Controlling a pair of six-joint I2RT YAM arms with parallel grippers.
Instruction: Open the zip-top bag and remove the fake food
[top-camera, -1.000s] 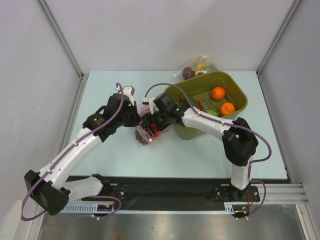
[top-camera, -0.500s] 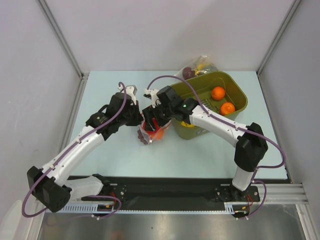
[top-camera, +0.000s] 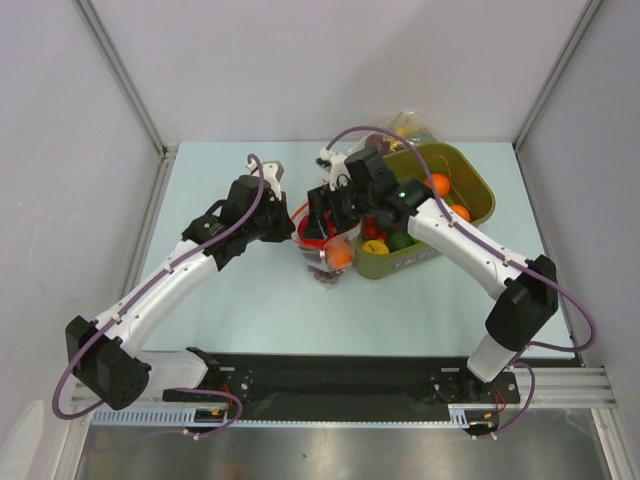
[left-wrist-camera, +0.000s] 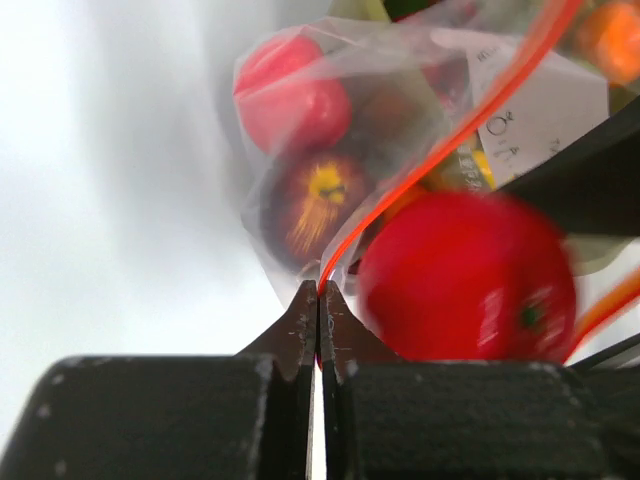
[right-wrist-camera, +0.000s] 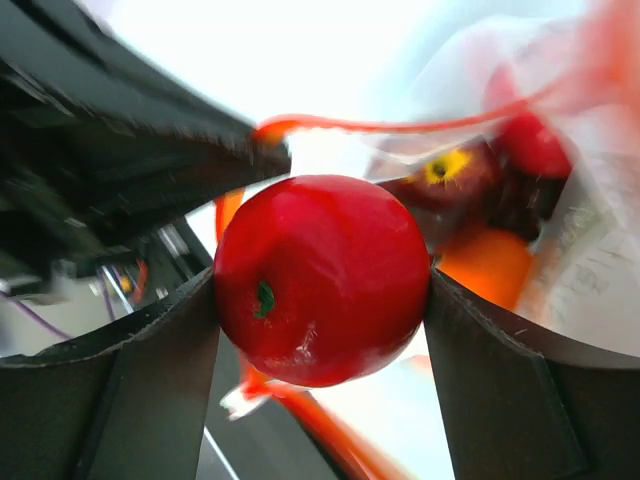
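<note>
Top external: the left end effector (left-wrist-camera: 318, 300) and right end effector (right-wrist-camera: 322, 290) have swung toward the green bin (top-camera: 478, 190) since earlier. The left clenches the bag's (left-wrist-camera: 395, 60) zip strip (left-wrist-camera: 440, 150); the right grasps a red tomato (right-wrist-camera: 320, 270) at its mouth. The bag's label (left-wrist-camera: 540, 110) is unreadable.

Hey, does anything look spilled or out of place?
Nothing stands out. The left fingers pinch the red strip of the zip-top bag, the right fingers grip a red tomato, and other fruit sits inside the bag.

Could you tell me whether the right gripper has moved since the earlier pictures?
Yes: the right gripper has shifted right and back, closer to the green bin, gripping the red tomato.
</note>
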